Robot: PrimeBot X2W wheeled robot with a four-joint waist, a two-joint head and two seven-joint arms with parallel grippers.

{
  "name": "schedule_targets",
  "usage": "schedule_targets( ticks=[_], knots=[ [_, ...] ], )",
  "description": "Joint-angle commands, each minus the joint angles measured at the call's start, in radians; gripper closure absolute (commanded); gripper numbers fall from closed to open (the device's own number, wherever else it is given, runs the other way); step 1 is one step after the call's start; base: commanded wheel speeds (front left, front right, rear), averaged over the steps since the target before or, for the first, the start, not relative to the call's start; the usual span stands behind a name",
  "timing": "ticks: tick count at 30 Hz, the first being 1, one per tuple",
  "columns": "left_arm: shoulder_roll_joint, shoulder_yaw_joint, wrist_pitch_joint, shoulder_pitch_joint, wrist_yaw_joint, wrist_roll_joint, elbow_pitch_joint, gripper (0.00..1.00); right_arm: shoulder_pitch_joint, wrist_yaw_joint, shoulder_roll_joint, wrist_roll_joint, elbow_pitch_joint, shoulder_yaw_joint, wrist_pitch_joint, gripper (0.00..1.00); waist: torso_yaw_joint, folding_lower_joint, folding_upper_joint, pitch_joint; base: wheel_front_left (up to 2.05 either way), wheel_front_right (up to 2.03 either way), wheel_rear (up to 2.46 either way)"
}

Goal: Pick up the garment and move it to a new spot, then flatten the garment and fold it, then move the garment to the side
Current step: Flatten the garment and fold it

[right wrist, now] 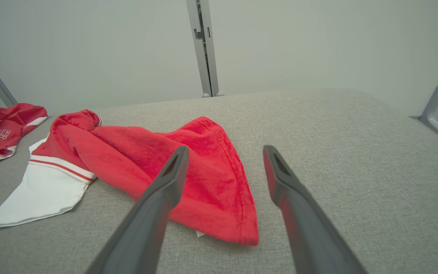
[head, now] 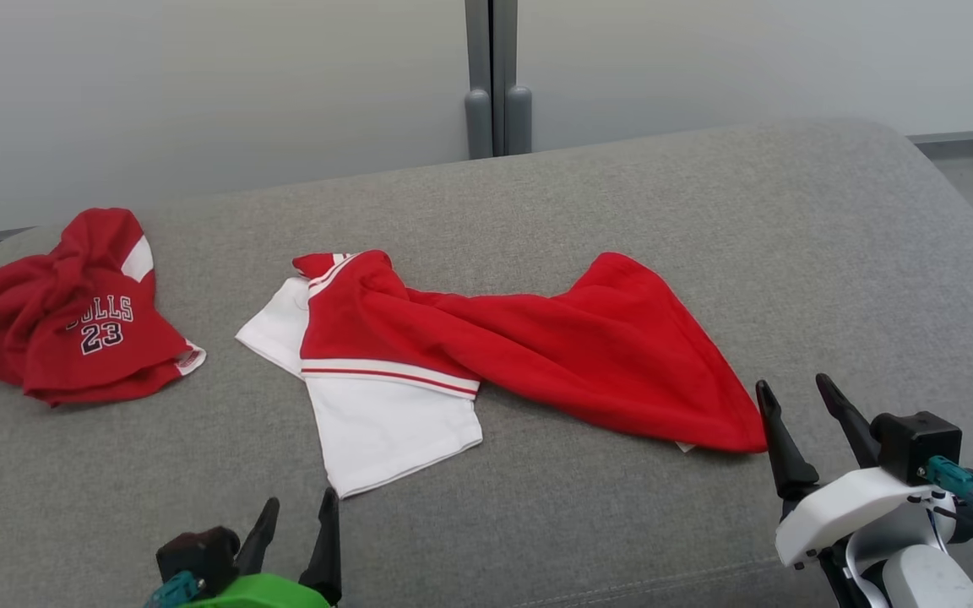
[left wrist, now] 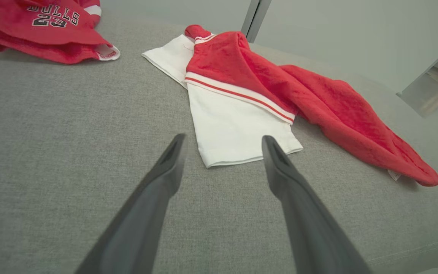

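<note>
Head: red-white garment [head: 486, 355] crumpled mid grey cushion [head: 622, 194]; Bulls jersey [head: 73, 321] apart, far left. Left gripper [head: 301, 504] released, near white hem. Right gripper [head: 794, 387] released, beside red corner.
Left wrist: fingers [left wrist: 165, 171] spread, empty.
Right wrist: spread, empty, red end just ahead.

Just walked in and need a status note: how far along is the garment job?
Done: nothing visible; the red-and-white garment lies twisted and rumpled on the grey cushion. In hand: nothing; the left hand and right hand are open near it, both empty. Left: pick it up, move, flatten, fold, set aside.
</note>
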Motion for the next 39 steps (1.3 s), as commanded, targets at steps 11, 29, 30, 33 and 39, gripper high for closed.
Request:
schedule_targets(
  ticks=[11, 29, 30, 33, 39],
  knots=[
    [-0.071, 0.019, 0.1, -0.191, -0.014, -0.102, 0.3, 0.0, -0.035, -0.001, -0.01, 0.013, 0.013, 0.006, -0.012, 0.0, -0.084, 0.0, -0.0001, 0.053, 0.0, 0.0, 0.0],
    [-0.093, 0.046, 0.069, -0.351, -0.007, -0.137, 0.581, 0.55, -0.058, -0.001, -0.006, 0.016, 0.021, 0.008, -0.029, 0.0, -0.149, 0.0, -0.0001, 0.11, 0.0, 0.0, 0.0],
    [-0.095, 0.043, 0.063, -0.357, -0.01, -0.136, 0.588, 0.79, -0.058, -0.001, -0.006, 0.016, 0.023, 0.007, -0.03, 0.0, -0.15, 0.0, -0.0001, 0.11, 0.0, 0.0, 0.0],
    [-0.102, 0.036, 0.031, -0.374, -0.026, -0.132, 0.596, 1.0, -0.055, -0.001, -0.005, 0.018, 0.031, 0.003, -0.03, 0.0, -0.146, 0.0, -0.0001, 0.113, 0.0, 0.0, 0.0],
    [-0.098, 0.032, -0.032, -0.39, -0.047, -0.12, 0.569, 1.0, -0.046, -0.001, -0.002, 0.034, 0.067, -0.006, -0.019, 0.0, -0.12, 0.0, -0.0001, 0.119, 0.0, 0.0, 0.0]
  ],
)
